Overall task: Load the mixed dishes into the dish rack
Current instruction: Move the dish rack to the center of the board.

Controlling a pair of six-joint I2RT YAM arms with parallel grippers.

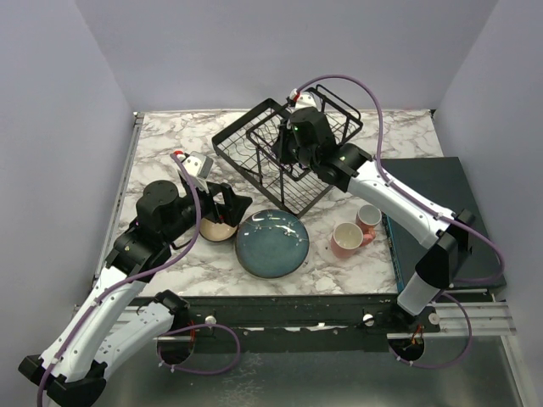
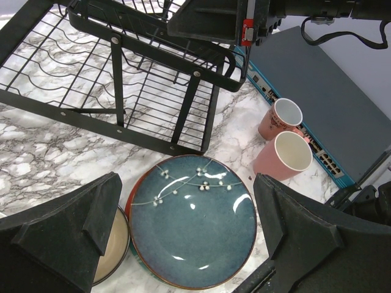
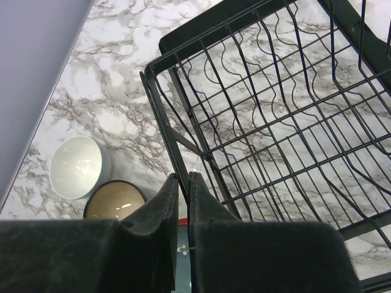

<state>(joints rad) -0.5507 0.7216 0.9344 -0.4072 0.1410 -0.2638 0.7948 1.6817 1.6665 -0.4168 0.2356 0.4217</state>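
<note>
Top view: your left gripper (image 1: 227,208), jaws wide, hangs centre left, just left of the teal plate (image 1: 271,243) and nearer it than the right gripper (image 1: 288,157). Left wrist view: the plate lies flat, low in frame, between the fingers (image 2: 91,226). Right wrist view: jaws together, the rack's black rim bar between them, over the dish rack (image 3: 160,116).

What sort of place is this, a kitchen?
Probably a robot test booth, not a kitchen: plain lilac walls, a marble-patterned tabletop, two white robot arms and a black wire dish rack.
</note>
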